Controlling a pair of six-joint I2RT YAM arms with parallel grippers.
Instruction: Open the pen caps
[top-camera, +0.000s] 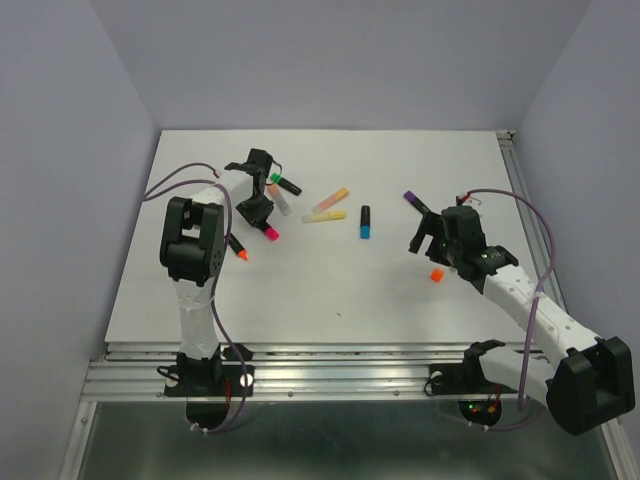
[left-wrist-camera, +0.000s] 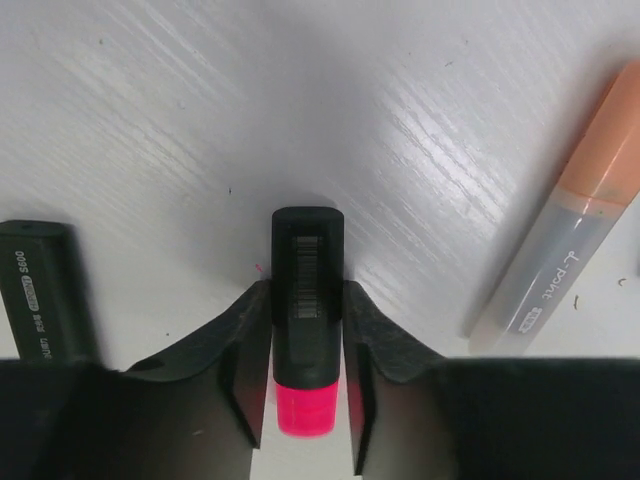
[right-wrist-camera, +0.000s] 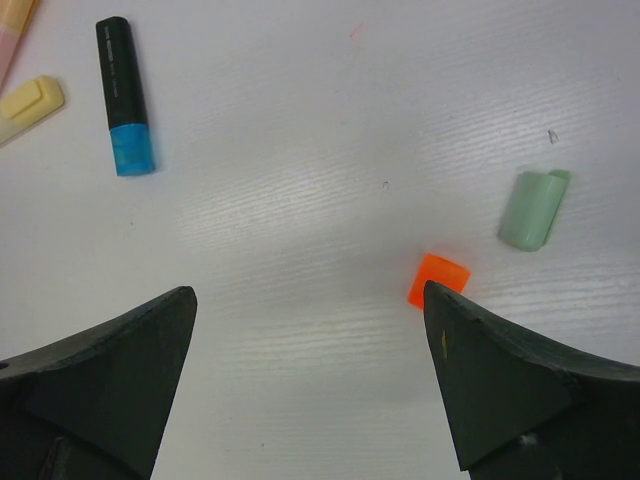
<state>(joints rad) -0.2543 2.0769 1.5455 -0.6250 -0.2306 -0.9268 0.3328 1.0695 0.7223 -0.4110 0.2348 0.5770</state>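
A black marker (left-wrist-camera: 308, 290) with a pink cap (left-wrist-camera: 306, 410) lies on the white table (top-camera: 330, 290). My left gripper (left-wrist-camera: 307, 290) is shut on its barrel, a finger pressed against each side, and the pink cap sits back between the fingers. From above, the left gripper (top-camera: 258, 210) stands over that marker and only the pink cap (top-camera: 271, 234) shows. My right gripper (right-wrist-camera: 308, 292) hangs open over bare table with nothing between its fingers. A loose orange cap (right-wrist-camera: 440, 280) lies just by its right fingertip. A loose pale green cap (right-wrist-camera: 533, 208) lies further right.
A blue-capped black marker (top-camera: 366, 222), a yellow marker (top-camera: 324, 215) and a pastel pink-orange one (top-camera: 330, 201) lie mid-table. A purple-capped marker (top-camera: 413, 199) lies near the right arm. A green-capped one (top-camera: 285, 184) and an orange-tipped one (top-camera: 238, 247) flank the left gripper.
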